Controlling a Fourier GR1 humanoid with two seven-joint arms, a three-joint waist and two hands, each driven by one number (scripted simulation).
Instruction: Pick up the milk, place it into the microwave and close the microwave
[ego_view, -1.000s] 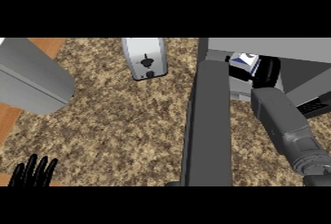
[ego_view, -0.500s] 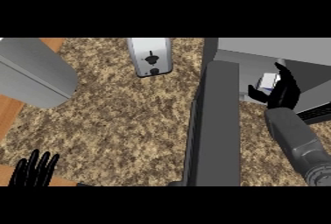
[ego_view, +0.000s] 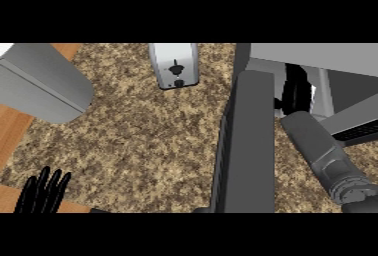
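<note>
Two robot hands show: the right robot hand (ego_view: 295, 87) sits inside the grey box microwave (ego_view: 325, 54), past the far end of its open dark grey door (ego_view: 247, 145); whether it clasps anything cannot be told. Only a sliver of the white milk carton (ego_view: 314, 95) shows, just right of that hand in the cavity. The left robot hand (ego_view: 44, 192) rests slack, fingers up, at the lower-left edge of the speckled brown stone table (ego_view: 148, 135), well apart beyond the door.
</note>
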